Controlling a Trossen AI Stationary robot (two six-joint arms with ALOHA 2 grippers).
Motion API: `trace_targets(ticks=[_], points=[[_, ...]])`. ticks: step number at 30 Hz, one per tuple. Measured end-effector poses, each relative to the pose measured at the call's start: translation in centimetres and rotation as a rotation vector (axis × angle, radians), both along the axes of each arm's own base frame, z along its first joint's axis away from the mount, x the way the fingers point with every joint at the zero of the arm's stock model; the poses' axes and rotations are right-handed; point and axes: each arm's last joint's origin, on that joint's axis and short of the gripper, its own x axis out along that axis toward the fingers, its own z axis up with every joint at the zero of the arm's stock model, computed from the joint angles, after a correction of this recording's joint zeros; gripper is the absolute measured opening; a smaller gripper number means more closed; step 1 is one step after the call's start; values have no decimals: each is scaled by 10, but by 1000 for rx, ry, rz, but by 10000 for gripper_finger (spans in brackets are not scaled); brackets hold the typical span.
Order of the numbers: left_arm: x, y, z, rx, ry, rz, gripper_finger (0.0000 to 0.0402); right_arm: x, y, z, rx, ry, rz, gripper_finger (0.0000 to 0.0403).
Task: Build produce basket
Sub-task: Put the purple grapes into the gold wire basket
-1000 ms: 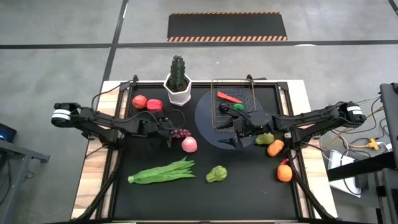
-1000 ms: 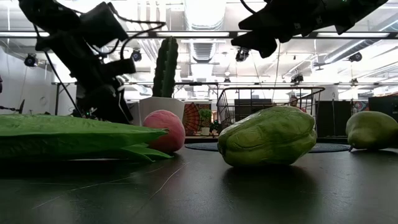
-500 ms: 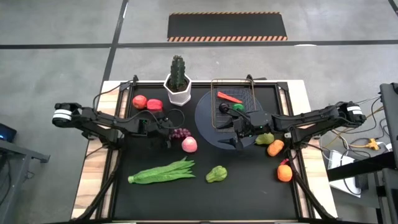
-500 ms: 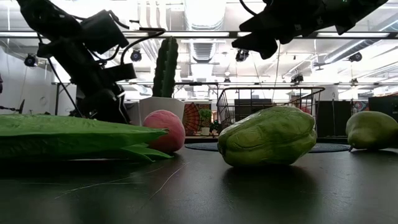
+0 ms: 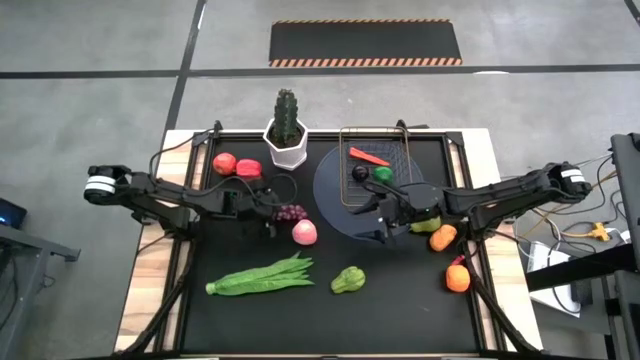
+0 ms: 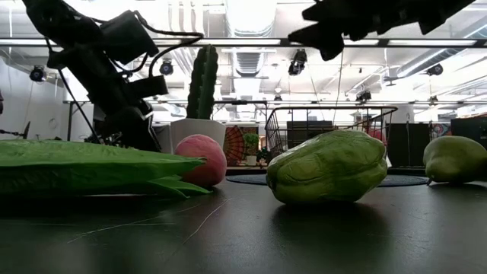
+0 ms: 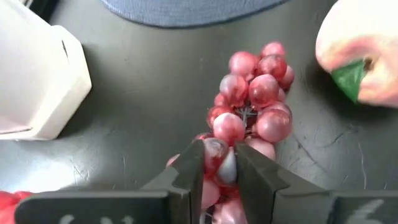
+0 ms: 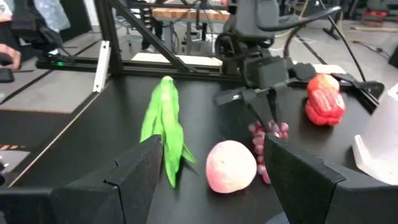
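The purple grapes [image 5: 291,212] lie on the black mat, left of the pink peach [image 5: 305,232]. My left gripper [image 5: 272,216] slants down onto them and is shut on the bunch [image 7: 249,99]. My right gripper [image 5: 376,226] hangs open and empty above the near edge of the round grey plate [image 5: 330,190]. The wire basket [image 5: 398,150] stands on that plate, holding a carrot [image 5: 367,156], a lime [image 5: 382,173] and a small dark fruit. The right wrist view shows the left gripper [image 8: 268,118] down on the grapes [image 8: 271,132]. My left gripper pinches a few grapes [image 7: 217,151] at the left end of the bunch between its two fingers. The fingers [image 7: 189,171] slant down from the table's left. The bunch still lies on the mat, its other end toward the peach.
A potted cactus [image 5: 287,140] and a red tomato and a red pepper stand at the far left. Long green beans [image 5: 262,277] and a knobbly green fruit [image 5: 348,280] lie near the front. A green pear [image 5: 425,222] and two oranges [image 5: 443,238] lie at the right.
My left gripper has stayed in place over the grapes and its fingers have shut on the bunch. The grapes have not moved.
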Motion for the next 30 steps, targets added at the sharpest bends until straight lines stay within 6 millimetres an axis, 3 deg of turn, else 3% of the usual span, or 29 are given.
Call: trace_targets(ticks=[5, 11, 20, 30], points=[[3, -5, 14, 5, -52, -24, 60, -7, 9, 6, -12, -15, 41, 265], [2, -14, 53, 67, -198, -55, 60, -16, 16, 15, -24, -44, 79, 265], [-8, -25, 119, 116, -632, -141, 60, -26, 29, 16, -36, -64, 142, 265], [19, -35, 142, 264, -875, -329, 60, -60, 30, 4, -68, -218, 146, 265]])
